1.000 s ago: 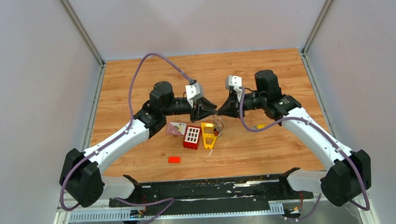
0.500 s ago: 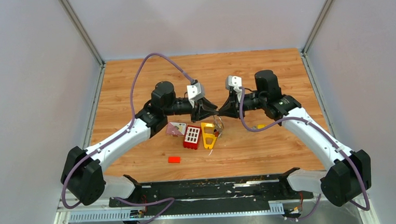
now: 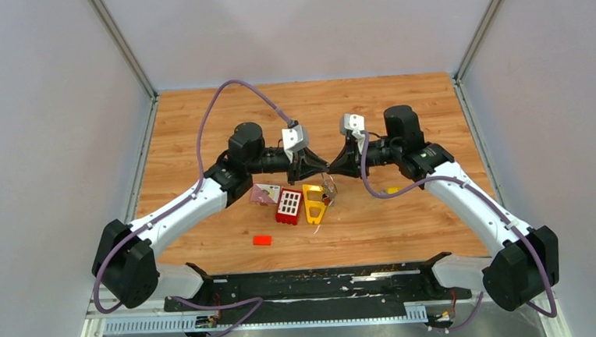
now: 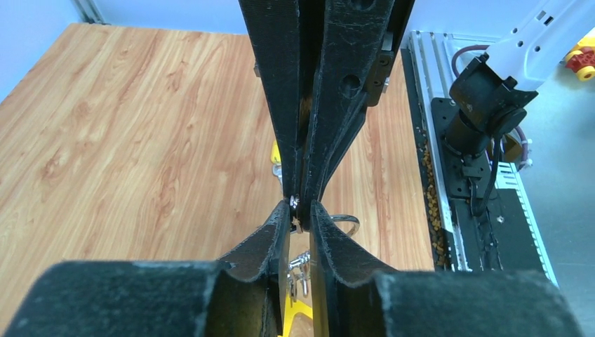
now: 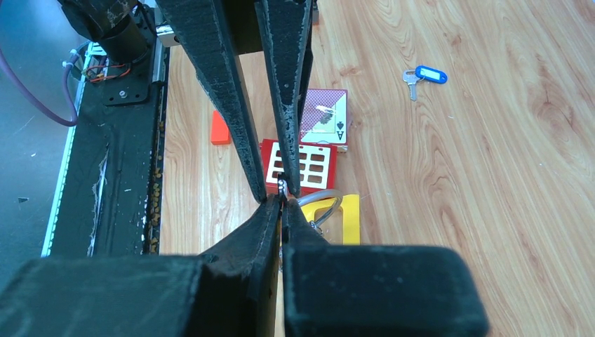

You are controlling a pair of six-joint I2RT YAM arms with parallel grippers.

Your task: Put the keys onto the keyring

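**Meeting tip to tip**

The right pincer (image 5: 283,208) is pressed together on the keyring (image 5: 330,198), which hangs just above the yellow frame (image 5: 349,219). The left pincer (image 5: 277,188) faces it, its jaws narrowly apart around the right one's tip. A blue-headed key (image 5: 424,74) lies well apart on the bench (image 5: 456,175).

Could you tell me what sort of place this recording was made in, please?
Most likely a robotics lab test cell: a wood-grain tabletop boxed in by plain pale panels, two robot arms bolted at its near edge, and small props like a red grid block.
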